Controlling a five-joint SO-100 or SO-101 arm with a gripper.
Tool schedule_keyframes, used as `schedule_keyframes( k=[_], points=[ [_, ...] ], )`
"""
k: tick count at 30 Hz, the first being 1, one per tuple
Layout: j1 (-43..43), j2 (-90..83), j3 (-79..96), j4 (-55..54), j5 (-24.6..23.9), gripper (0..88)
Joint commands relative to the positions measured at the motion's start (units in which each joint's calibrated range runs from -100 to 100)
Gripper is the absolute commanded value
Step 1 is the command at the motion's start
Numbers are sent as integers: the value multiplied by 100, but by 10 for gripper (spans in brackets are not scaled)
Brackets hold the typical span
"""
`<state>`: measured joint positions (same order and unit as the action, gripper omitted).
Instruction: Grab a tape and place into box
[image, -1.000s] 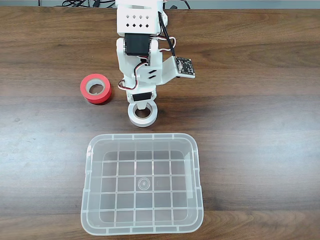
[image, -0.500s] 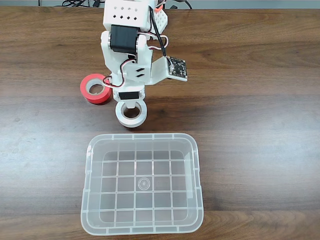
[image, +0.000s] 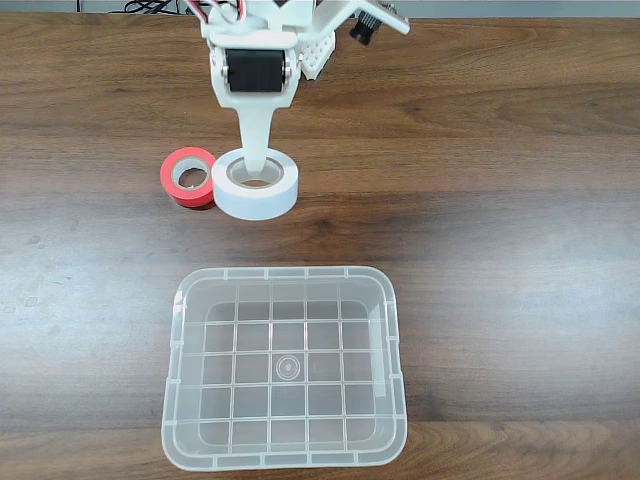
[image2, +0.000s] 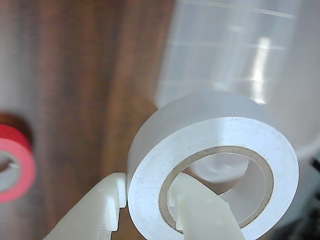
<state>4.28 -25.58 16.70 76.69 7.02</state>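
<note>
The white tape hangs lifted above the table, looking larger than the red roll beside it. My gripper is shut on the tape, one finger through its hollow centre and one outside its wall. Close up in the wrist view, the tape sits clamped in the gripper, with one finger inside the ring and the other finger outside. The clear box lies on the table below the tape in the fixed view, empty. Behind the tape in the wrist view, the box appears blurred.
A red tape roll with a grey core lies on the wooden table just left of the held tape, and shows at the left edge of the wrist view as the red roll. The arm's body reaches in from the top edge.
The tape has left the table: the gripper has risen with it, so it looks bigger and sits higher in the fixed view, partly overlapping the red roll. The arm has drawn back toward the top.
</note>
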Motion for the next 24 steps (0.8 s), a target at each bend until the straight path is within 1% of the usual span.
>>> schedule_keyframes(
  k=[1, 6, 12, 19, 24],
  points=[
    [-187, -49, -1551, -238, -180, 75],
    [-428, 1166, -2559, -555, -349, 75],
    [-472, 2871, -3733, -983, -370, 75],
    [-472, 4738, -5213, -1000, -370, 75],
    [-479, 5631, -5914, -991, -364, 75]
  ],
)
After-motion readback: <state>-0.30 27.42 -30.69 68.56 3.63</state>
